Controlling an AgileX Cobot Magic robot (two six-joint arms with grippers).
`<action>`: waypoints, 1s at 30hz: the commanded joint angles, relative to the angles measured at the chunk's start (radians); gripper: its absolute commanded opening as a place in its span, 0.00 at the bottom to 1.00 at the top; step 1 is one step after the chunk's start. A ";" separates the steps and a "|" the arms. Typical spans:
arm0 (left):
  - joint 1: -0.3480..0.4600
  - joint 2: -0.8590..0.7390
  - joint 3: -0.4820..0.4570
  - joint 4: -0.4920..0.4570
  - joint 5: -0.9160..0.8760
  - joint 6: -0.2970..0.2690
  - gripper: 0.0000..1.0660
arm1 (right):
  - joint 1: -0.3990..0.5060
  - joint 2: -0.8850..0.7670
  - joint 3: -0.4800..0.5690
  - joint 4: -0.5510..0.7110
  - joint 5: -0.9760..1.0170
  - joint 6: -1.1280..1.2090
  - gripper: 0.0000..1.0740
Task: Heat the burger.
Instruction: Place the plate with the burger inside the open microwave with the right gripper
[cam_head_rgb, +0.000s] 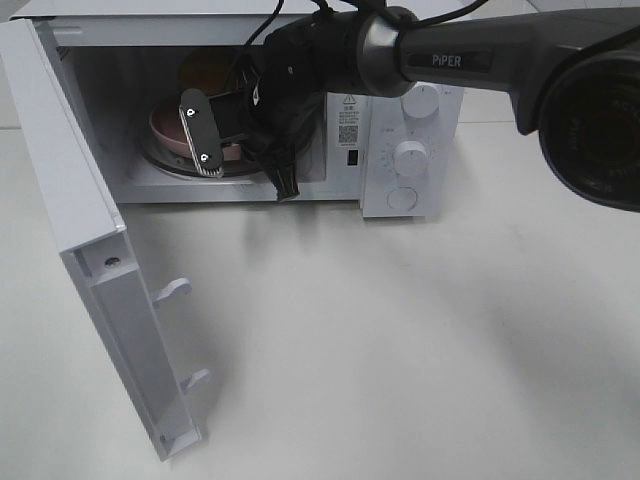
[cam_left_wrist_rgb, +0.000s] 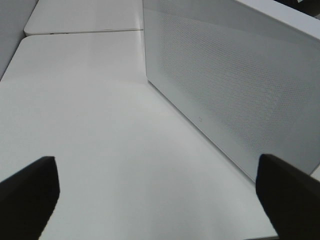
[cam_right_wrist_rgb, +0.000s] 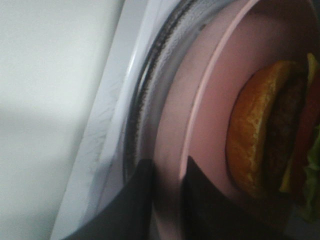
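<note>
Likely a release step: in the microwave (cam_head_rgb: 385, 150), door (cam_head_rgb: 90, 250) swung wide, the plate (cam_right_wrist_rgb: 200, 100) is set on the turntable (cam_right_wrist_rgb: 142, 95), one rim by the cavity's front edge. The right gripper (cam_right_wrist_rgb: 167, 167) is seen barely parted astride that rim; whether it is pinched or clear cannot be told. Jaws should be opened fully before a straight pull-out, so nothing is dragged. The left gripper (cam_left_wrist_rgb: 157, 195) is spread wide and empty, beside the microwave. Burger (cam_right_wrist_rgb: 260, 130): toasted bun, dark patty, lettuce, well in from the plate's rim.
</note>
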 joint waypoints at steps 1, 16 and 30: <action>0.002 -0.017 0.002 -0.005 0.003 -0.005 0.94 | -0.003 -0.013 -0.019 0.024 -0.040 -0.013 0.29; 0.002 -0.017 0.002 -0.005 0.003 -0.005 0.94 | -0.003 -0.051 0.019 0.024 0.002 0.038 0.52; 0.002 -0.017 0.002 -0.005 0.003 -0.005 0.94 | 0.009 -0.173 0.212 0.024 -0.088 0.059 0.72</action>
